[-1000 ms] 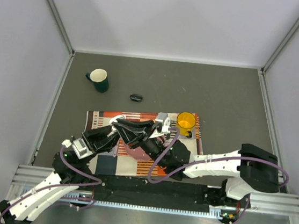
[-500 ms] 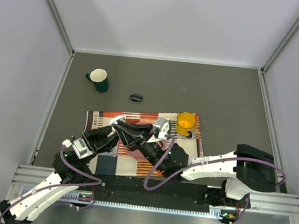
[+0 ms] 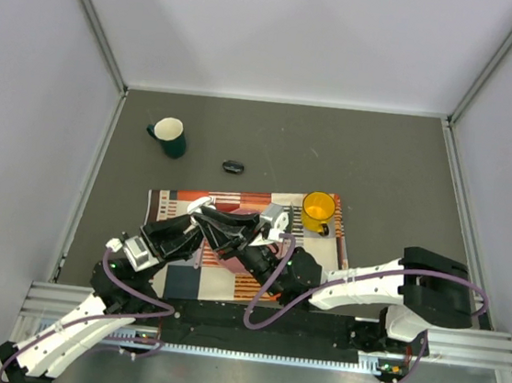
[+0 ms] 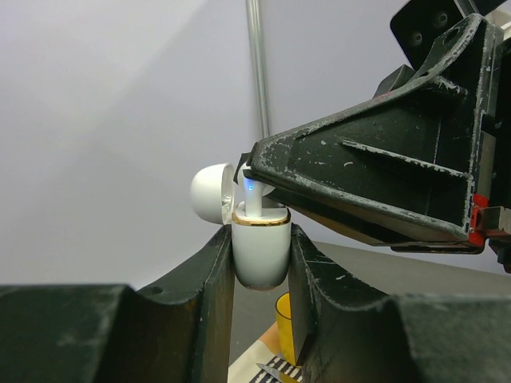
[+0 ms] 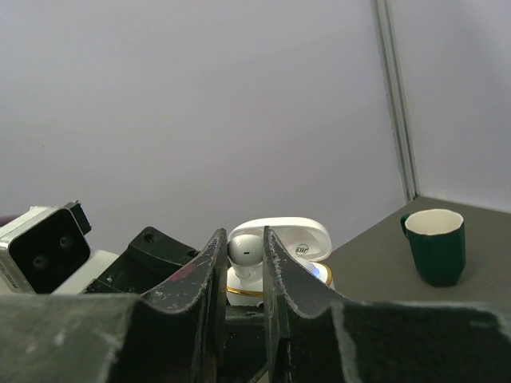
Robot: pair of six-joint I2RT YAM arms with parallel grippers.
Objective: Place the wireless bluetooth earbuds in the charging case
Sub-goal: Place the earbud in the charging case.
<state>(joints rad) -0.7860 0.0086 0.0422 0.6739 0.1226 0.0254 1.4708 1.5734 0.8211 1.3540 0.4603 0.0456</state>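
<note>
Illegible logo (image 5: pixel 301 249) on charging case (image 5: pixel 275 231)

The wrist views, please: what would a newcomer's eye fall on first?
The open white charging case, clamped in the left hand, sits mid-frame in the left wrist view. The right hand pinches a white earbud at its mouth, where a small blue light glows.

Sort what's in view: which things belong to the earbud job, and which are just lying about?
Job: charging case, open, in left gripper; earbud in right gripper.
Lying about: green mug, yellow mug, black oval object, patterned cloth.
</note>
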